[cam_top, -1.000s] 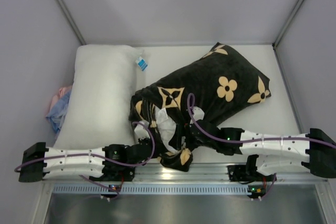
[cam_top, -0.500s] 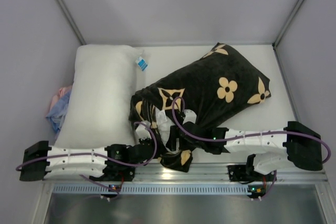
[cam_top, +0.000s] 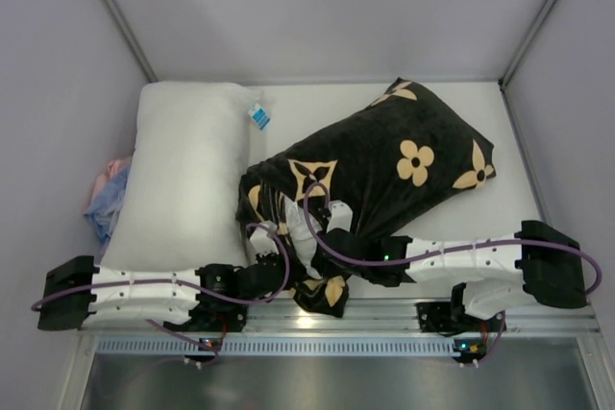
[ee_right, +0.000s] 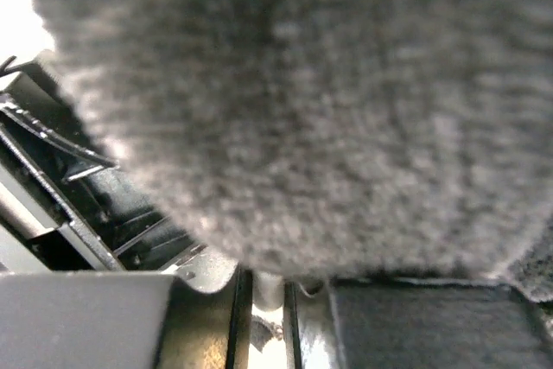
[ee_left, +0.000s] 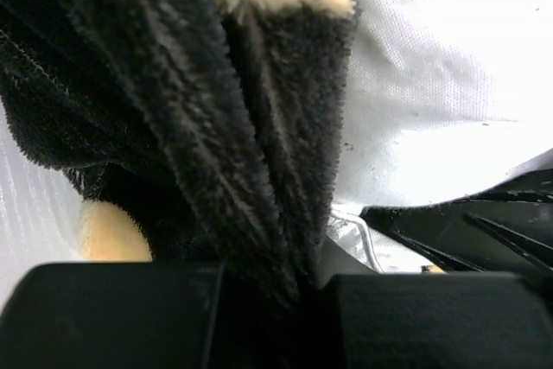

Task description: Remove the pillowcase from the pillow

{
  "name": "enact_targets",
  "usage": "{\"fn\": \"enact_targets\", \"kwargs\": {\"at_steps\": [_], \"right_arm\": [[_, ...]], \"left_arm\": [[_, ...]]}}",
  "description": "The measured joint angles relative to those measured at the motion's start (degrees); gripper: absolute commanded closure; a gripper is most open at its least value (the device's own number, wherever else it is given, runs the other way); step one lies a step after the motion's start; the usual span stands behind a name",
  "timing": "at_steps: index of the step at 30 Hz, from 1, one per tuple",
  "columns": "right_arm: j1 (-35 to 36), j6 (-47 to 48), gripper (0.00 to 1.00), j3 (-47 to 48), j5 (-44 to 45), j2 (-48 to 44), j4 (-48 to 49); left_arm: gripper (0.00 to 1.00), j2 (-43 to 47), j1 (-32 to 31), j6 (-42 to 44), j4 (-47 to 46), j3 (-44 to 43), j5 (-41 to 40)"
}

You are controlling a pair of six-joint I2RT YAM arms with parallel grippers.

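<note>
The pillowcase [ee_left: 216, 127] is clamped in the left pincer [ee_left: 276, 278]; whether the right pincer [cam_top: 325, 237] beside it grips anything cannot be told. A pinched pillow [ee_left: 432, 84] would be dragged along.

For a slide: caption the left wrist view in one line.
Left hand pinching a bunched fold of the black pillowcase, with the white pillow exposed beside it.

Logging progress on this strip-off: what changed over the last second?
The right claw closed at the pillowcase's open end, where the white pillow shows. The left claw stays clamped on the pillowcase's edge; the second pillow and cloth bundle stayed put.
</note>
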State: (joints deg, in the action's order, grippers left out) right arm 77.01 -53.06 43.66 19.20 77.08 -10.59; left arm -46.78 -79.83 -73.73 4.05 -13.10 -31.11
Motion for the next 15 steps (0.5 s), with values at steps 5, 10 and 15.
{"fn": "enact_targets", "kwargs": {"at_steps": [5, 10, 15], "right_arm": [[0.1, 0.6, 0.52, 1.7, 1.0, 0.8, -0.5], [0.5, 0.7, 0.35, 4.3, 1.9, 4.4, -0.1], [0.8, 0.5, 0.43, 4.6, 3.1, 6.9, 0.3]], "left_arm": [[1.0, -0.7, 0.2, -0.1, -1.1, 0.0, 0.0], [1.0, -0.7, 0.2, 0.0, -1.0, 0.0, 0.2], [1.0, -0.7, 0.3, -0.1, -0.3, 1.2, 0.2]]}}
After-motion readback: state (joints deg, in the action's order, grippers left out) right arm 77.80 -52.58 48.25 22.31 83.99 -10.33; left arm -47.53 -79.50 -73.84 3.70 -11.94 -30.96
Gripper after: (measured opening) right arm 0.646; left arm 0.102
